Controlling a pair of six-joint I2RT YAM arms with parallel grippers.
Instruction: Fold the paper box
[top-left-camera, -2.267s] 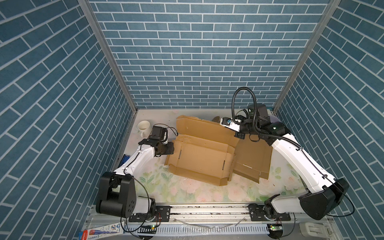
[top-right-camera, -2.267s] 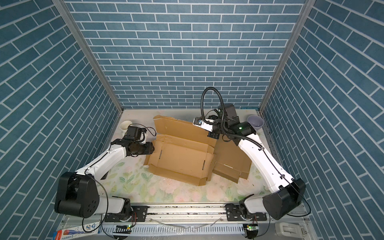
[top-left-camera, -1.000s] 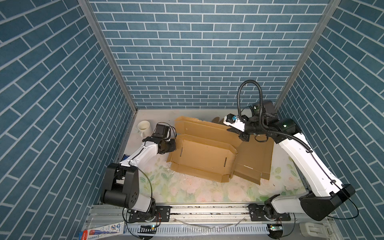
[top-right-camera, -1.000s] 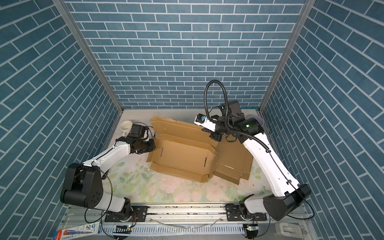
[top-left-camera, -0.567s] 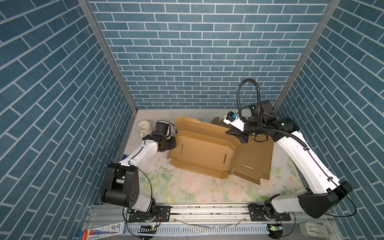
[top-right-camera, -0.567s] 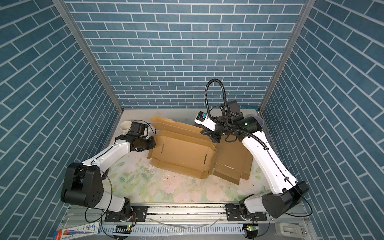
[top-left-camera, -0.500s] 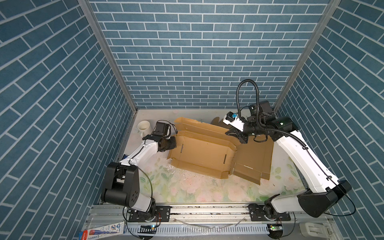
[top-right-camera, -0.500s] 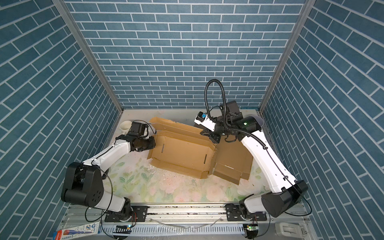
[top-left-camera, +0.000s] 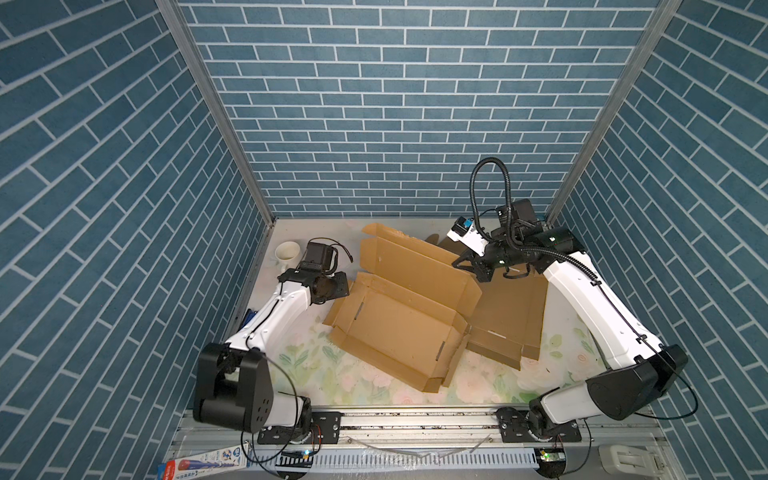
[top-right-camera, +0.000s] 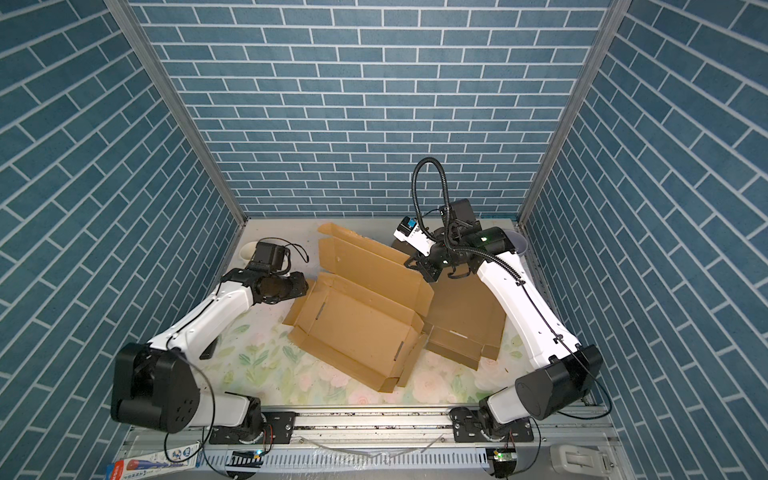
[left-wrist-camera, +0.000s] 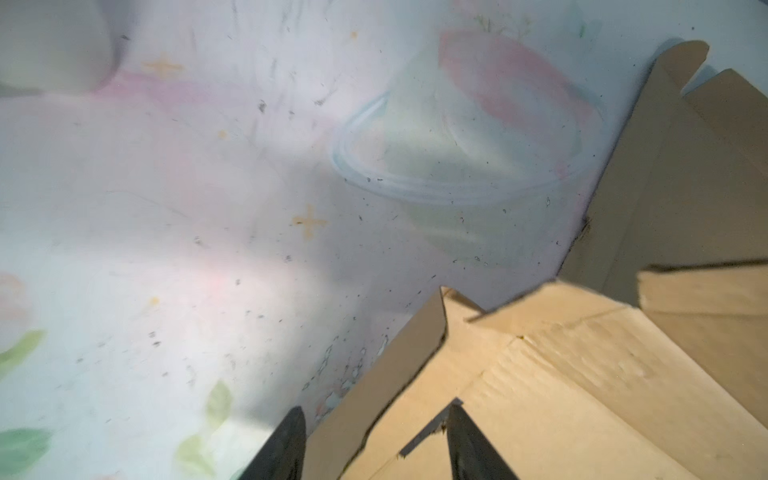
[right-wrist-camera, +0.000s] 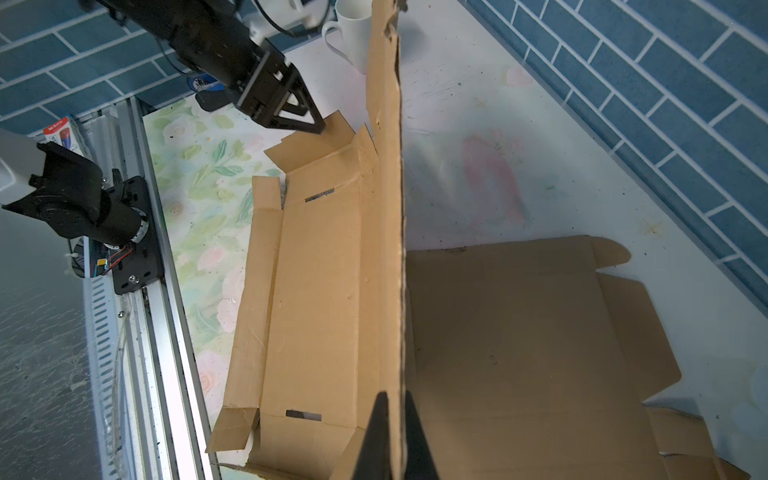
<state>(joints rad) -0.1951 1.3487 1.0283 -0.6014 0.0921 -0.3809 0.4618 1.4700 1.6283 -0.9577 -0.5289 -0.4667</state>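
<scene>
Since a second ago our left gripper (left-wrist-camera: 374, 415) has kept its jaws parted. They now stand well apart and clamp nothing. In the left wrist view the end flap (left-wrist-camera: 399, 374) rises between the two fingers (left-wrist-camera: 291, 440), and we cannot tell whether either one touches it.

Our right gripper (right-wrist-camera: 395, 399) is pinched tight on the top edge of the back wall (top-left-camera: 411, 266), near its right end, holding that wall upright off the floor of the box (top-left-camera: 399, 328).

The box lies in the middle of the table (top-left-camera: 299, 370). Its long axis runs slantwise from the far left, at our left gripper, toward the near right.

What counts for the coming move, we judge, is that the left end flap sits directly ahead of the left gripper's tips. That makes the left arm the nearer one to fold the flap up and inward, with the right arm at the wall's opposite end.
</scene>
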